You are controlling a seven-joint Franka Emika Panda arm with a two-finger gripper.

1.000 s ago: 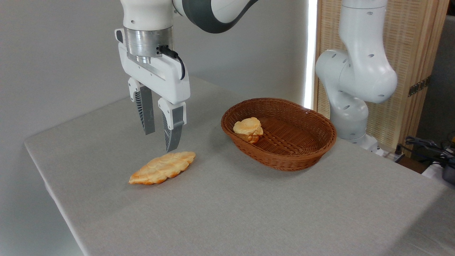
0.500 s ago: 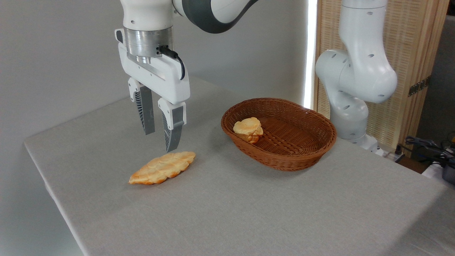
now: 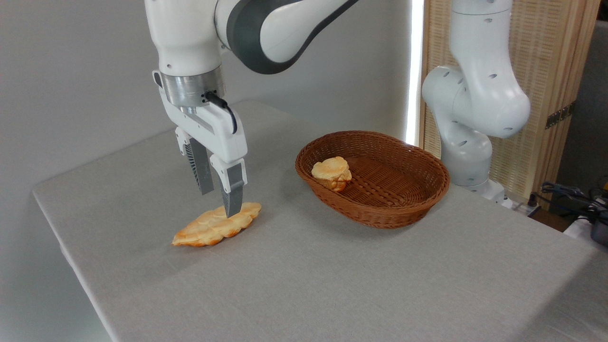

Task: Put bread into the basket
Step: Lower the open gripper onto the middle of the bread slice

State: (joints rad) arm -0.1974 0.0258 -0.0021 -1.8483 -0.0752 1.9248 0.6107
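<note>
1. Only one view, the fixed camera. The gripper (image 3: 219, 204) hangs over the bread (image 3: 216, 226), its two grey fingers pointing down with a plain gap between them, so it stands open and grips nothing.
2. The near fingertip (image 3: 232, 211) overlaps the bread's upper right part in the picture; whether it touches the crust or hangs just above it cannot be told. The far finger's tip sits behind the bread's far edge, and its contact is just as unclear.
3. The bread lies flat on the grey tablecloth (image 3: 332, 280), left of the basket (image 3: 375, 216) and apart from it, one pointed end toward the basket.
4. A small round bun (image 3: 332, 173) sits inside the basket against its left wall; the near rim hides the bun's underside.
5. The arm's upper links are cut off by the top edge. The arm's base (image 3: 475, 123) stands just behind the basket at right, its foot partly hidden by the table edge.
6. Cables (image 3: 572, 194) at far right are cut off by the edge.
7. No readable writing or brand mark shows anywhere.
</note>
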